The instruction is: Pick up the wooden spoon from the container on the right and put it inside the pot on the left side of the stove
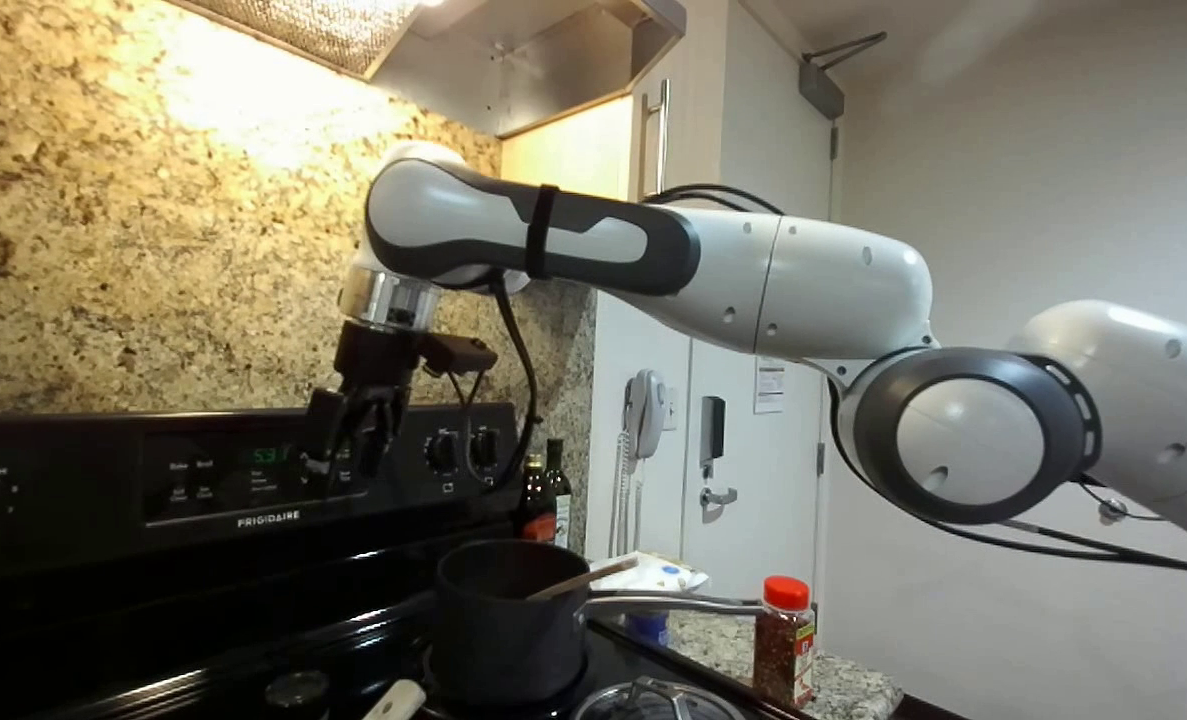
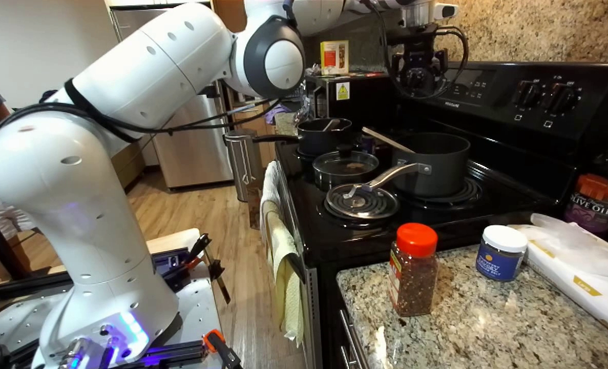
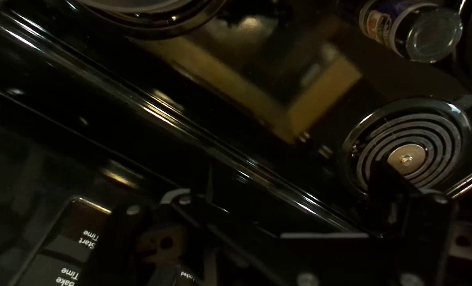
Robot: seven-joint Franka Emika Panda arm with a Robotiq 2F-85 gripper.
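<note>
One arm (image 2: pixel 152 74) fills the left of an exterior view: it rises from its base (image 2: pixel 106 320), slants up to the right, bends at a dark-ringed joint (image 2: pixel 275 61) and runs along the top edge. Next, on the stove (image 2: pixel 329 238), comes the left pot (image 2: pixel 315 141), its black handle pointing left, a pale stick end (image 2: pixel 331 124) showing at its rim; a glass-lidded pan (image 2: pixel 330 179) sits just beside it. Then the spoon (image 2: pixel 387 140) leans out of the right pot (image 2: pixel 447 171), its handle tilted over the rim toward the stove's front. Above, the wrist (image 2: pixel 417 15) turns straight down and the gripper (image 2: pixel 419 69) hangs in front of the back panel (image 2: pixel 488 89), clear of the spoon, fingers (image 3: pixel 391 180) spread wide apart. Nearer, a red-capped bottle (image 2: pixel 414 277) stands upright on the counter (image 2: pixel 488 328); right of it come a white-capped jar (image 2: pixel 501 253) and, on the panel, two knobs (image 2: pixel 560 97).
</note>
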